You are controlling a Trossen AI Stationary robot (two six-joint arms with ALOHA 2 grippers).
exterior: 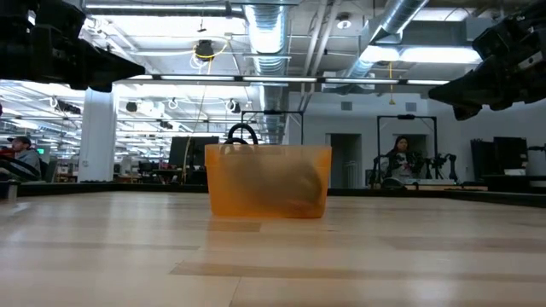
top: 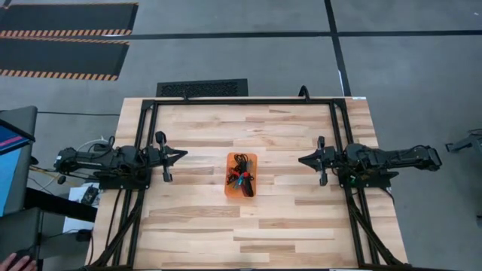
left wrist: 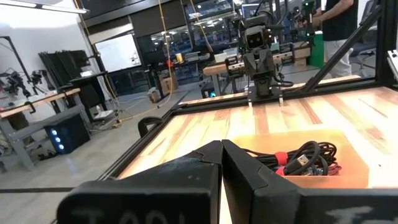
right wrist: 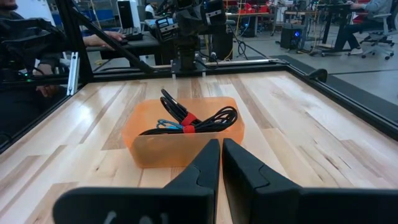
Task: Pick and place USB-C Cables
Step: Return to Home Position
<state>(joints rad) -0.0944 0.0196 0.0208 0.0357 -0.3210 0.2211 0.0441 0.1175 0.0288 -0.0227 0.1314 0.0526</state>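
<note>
Our left fingers are closed and right fingers slightly open, both empty, the USB-C Cables (right wrist: 199, 118) lie in the orange bin (right wrist: 180, 149), so we think only parking both arms is left.

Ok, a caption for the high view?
USB-C cables bundled in the orange bin on the table; left gripper and right gripper, the left shut and the right slightly open, face it from either side, clear of it.

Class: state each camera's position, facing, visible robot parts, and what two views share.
High: overhead, looking down on table; left gripper, right gripper show.
Low: table-top height, facing orange bin; arms overhead.
Left wrist: behind left gripper, facing bin; shut fingers show.
Right wrist: behind right gripper, facing same bin; slightly open fingers.
Shared: both wrists see USB-C Cables.
</note>
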